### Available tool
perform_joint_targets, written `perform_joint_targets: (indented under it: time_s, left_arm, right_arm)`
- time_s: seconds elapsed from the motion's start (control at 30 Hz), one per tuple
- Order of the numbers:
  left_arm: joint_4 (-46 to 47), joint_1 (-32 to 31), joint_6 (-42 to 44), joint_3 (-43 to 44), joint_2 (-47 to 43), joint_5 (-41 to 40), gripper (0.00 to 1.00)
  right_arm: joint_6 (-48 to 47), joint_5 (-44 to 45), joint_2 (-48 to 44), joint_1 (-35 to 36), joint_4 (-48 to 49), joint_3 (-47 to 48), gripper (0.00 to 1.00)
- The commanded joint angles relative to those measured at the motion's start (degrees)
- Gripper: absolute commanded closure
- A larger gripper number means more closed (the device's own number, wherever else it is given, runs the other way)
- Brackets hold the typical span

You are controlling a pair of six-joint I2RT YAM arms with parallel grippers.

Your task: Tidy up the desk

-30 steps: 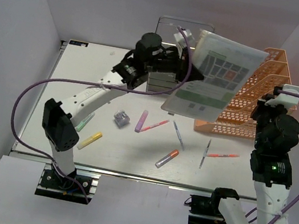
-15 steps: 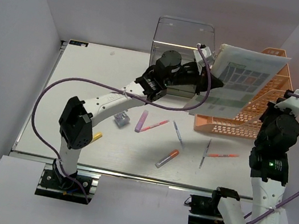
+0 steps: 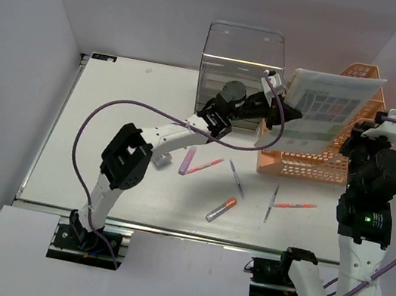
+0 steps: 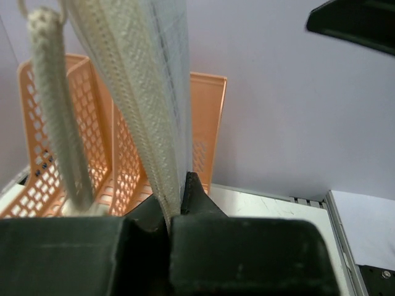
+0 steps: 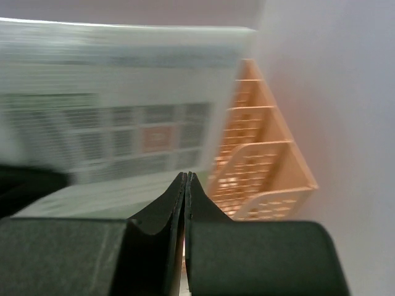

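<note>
Left hand, clamped on a mesh folder, is swinging it off the middle of the white surface toward the orange rack at 3 o'clock. The folder is now overlapping the rack's front, seemingly about to be filed. The surface is spreading beneath both arms, with pens lying loose at 6 o'clock of the folder. The left wrist view is showing what the top view is hiding: fingertips pinching the folder's woven edge. The right wrist view is showing the right hand closed on nothing.
</note>
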Motion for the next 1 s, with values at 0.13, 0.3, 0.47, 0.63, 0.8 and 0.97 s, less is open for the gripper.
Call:
perform_joint_targets:
  time_s: [0.13, 0.3, 0.47, 0.63, 0.8, 0.97]
  left_arm:
    - [10.56, -1.14, -3.23, 5.5, 1.32, 0.96, 1.0]
    - [11.6, -1.67, -3.06, 8.06, 3.79, 0.44, 1.0]
    - [11.7, -2.2, -3.06, 12.97, 8.17, -0.27, 1.0]
    - [15.65, -2.2, -4.46, 13.33, 10.82, -2.55, 1.0]
    - [15.83, -2.73, -4.9, 17.81, 15.04, -3.61, 1.0]
    - [16.45, -3.26, -4.64, 19.92, 16.71, -5.37, 1.0]
  right_arm:
    - [1.15, -21.79, -2.37, 0.31, -3.99, -1.86, 1.0]
    - [0.53, -27.07, -4.05, 0.66, -4.43, -5.21, 1.0]
    - [-1.49, -35.51, -4.84, 0.93, -5.14, -7.93, 1.0]
    - [-5.61, -38.94, -10.1, 0.84, -0.76, -12.32, 1.0]
    - [-7.38, -40.17, -12.92, 0.75, 0.31, -15.67, 1.0]
    - [-7.2, -41.67, -15.38, 0.75, 1.89, -19.09, 1.0]
